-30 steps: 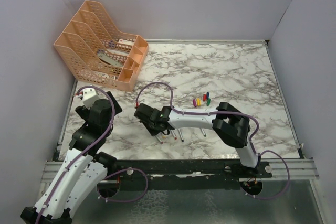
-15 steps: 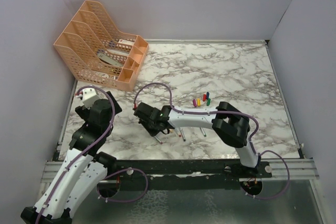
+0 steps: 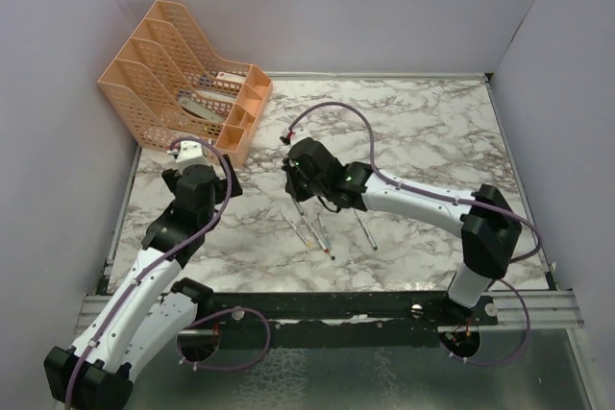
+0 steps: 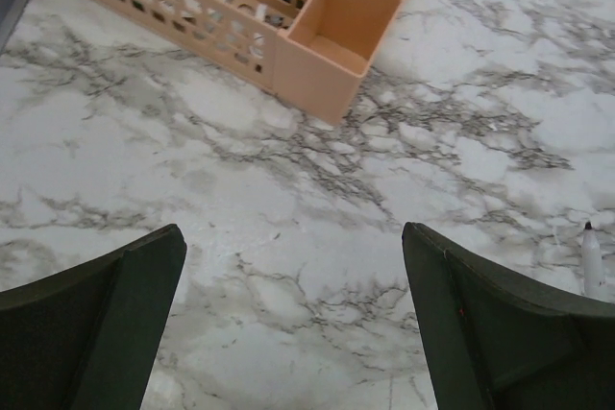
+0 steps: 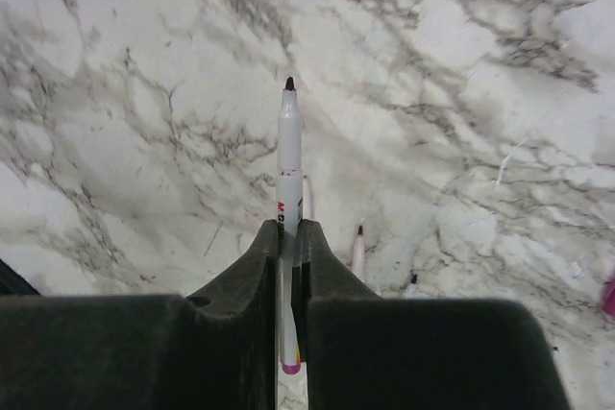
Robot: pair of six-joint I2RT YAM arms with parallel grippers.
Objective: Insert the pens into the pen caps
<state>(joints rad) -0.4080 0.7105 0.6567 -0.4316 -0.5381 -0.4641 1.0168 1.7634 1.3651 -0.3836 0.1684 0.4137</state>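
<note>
My right gripper point(image 5: 291, 228) is shut on a pale pen point(image 5: 288, 156). The pen's dark tip points away from the wrist and its purple end sits between the fingers. The gripper holds it above the marble table, near the middle in the top view point(image 3: 306, 178). Other pens point(image 3: 322, 237) lie loose on the table just in front of it; two show in the right wrist view point(image 5: 357, 254). One pen shows at the right edge of the left wrist view point(image 4: 591, 261). The pen caps are hidden under the right arm. My left gripper point(image 4: 293, 232) is open and empty above bare marble.
An orange set of file trays point(image 3: 183, 84) stands at the back left, its small front compartments close ahead of the left gripper point(image 4: 336, 36). A magenta speck point(image 5: 610, 295) sits at the right edge of the right wrist view. Grey walls enclose the table.
My right arm has risen from the table and moved a little toward the back, carrying a pen. The caps, seen before, are now covered by it. My left arm has reached forward.
</note>
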